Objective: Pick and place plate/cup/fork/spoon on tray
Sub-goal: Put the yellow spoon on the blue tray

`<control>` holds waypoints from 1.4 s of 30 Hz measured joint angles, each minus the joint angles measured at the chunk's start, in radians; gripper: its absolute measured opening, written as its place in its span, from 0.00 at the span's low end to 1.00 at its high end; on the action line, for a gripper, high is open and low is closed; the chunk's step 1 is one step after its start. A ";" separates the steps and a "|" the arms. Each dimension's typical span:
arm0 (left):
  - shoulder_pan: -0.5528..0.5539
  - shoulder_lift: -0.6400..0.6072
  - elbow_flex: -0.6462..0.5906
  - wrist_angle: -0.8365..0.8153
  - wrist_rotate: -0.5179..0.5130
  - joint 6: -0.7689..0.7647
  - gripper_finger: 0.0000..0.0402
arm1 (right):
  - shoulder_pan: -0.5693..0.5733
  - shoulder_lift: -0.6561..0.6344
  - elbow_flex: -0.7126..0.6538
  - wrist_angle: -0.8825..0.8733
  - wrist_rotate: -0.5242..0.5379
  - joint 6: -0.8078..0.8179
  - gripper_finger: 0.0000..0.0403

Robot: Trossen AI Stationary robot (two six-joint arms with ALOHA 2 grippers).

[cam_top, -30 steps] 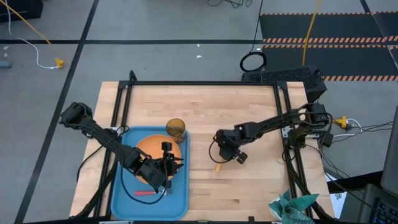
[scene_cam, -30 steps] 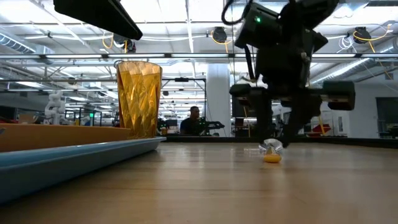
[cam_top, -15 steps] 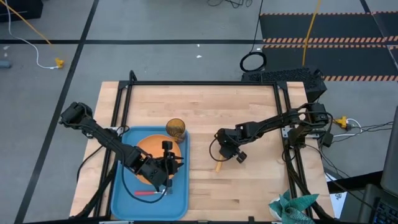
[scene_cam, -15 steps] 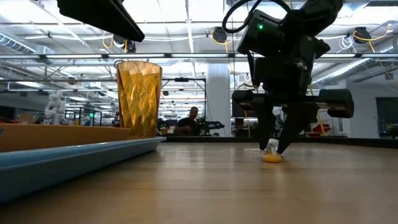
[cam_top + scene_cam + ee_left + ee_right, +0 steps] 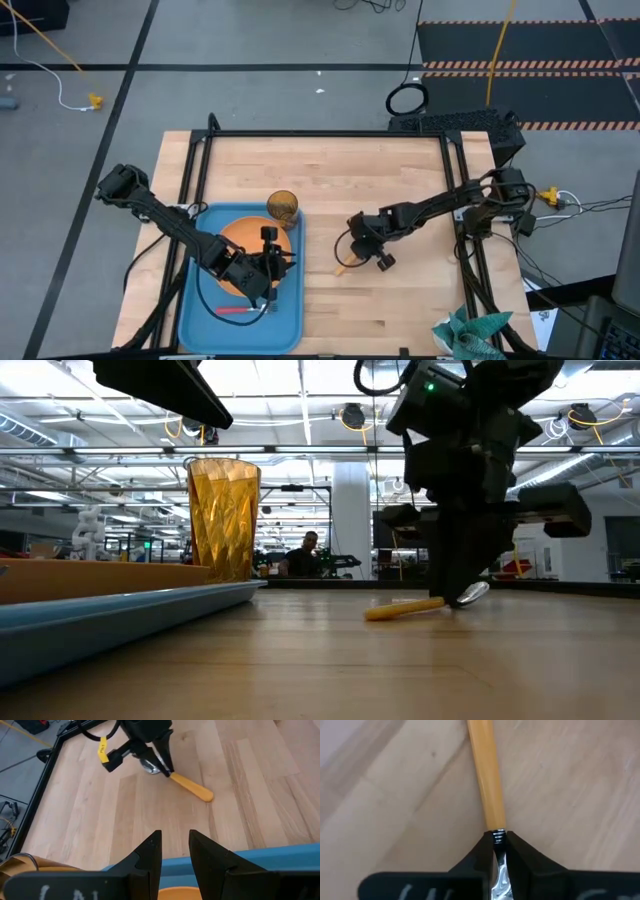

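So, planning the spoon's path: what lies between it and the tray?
Only bare wooden table, seen in the high view, separates the spoon from the tray.

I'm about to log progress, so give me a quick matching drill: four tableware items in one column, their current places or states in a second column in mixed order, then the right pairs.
Items:
1. spoon
2. fork
3. plate
4. cup

Places or states:
A. lies flat in the tray, near its front edge
B. pinched at the neck by the right gripper, handle tip on the bare wood
C. stands upright at the tray's far right corner
D. lies in the tray, partly under the left gripper

Pairs: 1-B, 2-A, 3-D, 4-C
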 joint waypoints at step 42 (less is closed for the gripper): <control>0.000 0.000 0.000 -0.001 0.020 -0.009 0.25 | 0.121 -0.001 0.000 0.017 0.286 0.542 0.38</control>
